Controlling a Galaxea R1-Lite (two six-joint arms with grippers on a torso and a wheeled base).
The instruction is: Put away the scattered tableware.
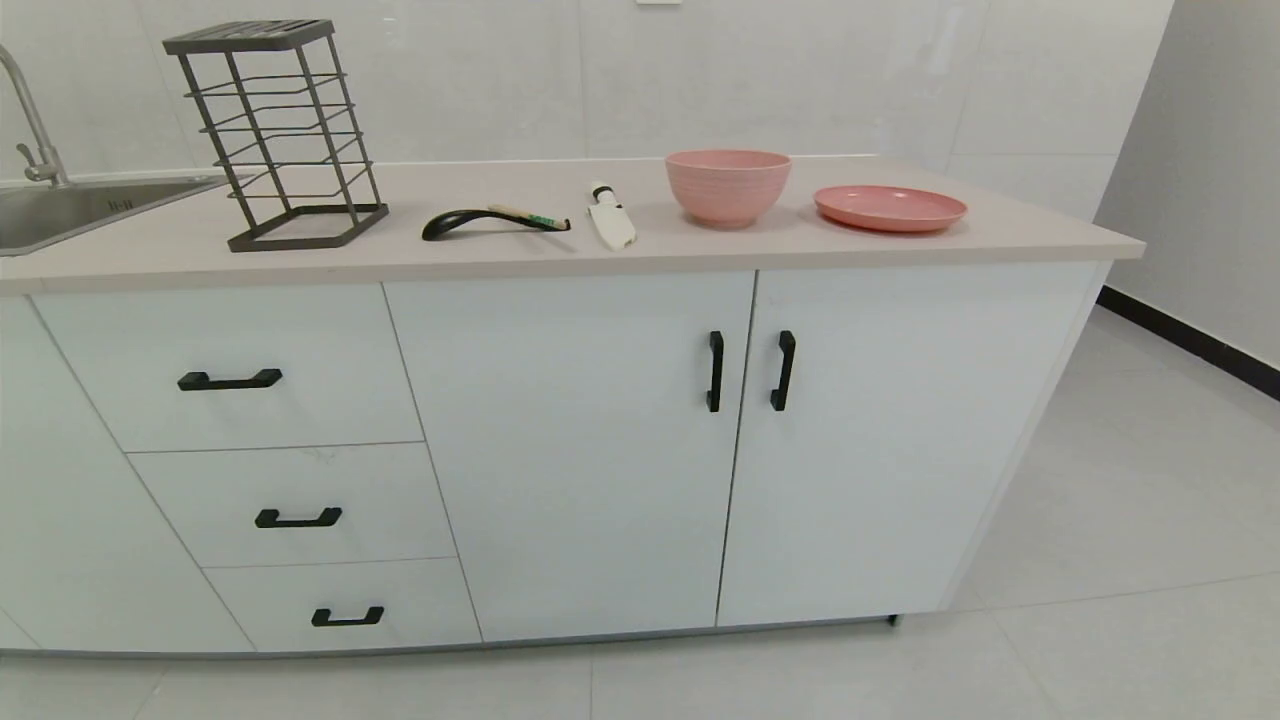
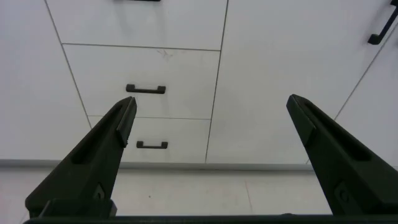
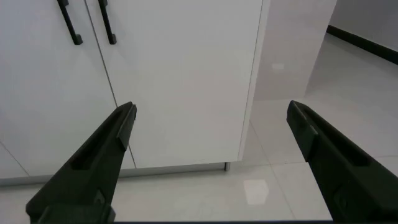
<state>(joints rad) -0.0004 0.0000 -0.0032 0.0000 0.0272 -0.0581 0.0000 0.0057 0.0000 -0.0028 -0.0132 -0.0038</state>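
Countertop [image 1: 300, 262] carries wire rack [image 1: 280, 135], black spoon [image 1: 462, 221], white utensil [image 1: 612, 224], pink bowl [image 1: 728, 186], pink plate [image 1: 890, 208] (rightmost).

Your left gripper [image 2: 211, 99] wore two long, matte black fingers [image 2: 93, 162]. Each was a flat-sided wedge that narrowed to a blunt tip, with a small step just behind it. A faint raised marking sat low on each one's face. Your right gripper [image 3: 211, 106] looked the same: dark, angular fingers [image 3: 329, 162], with a black bar across their bases.
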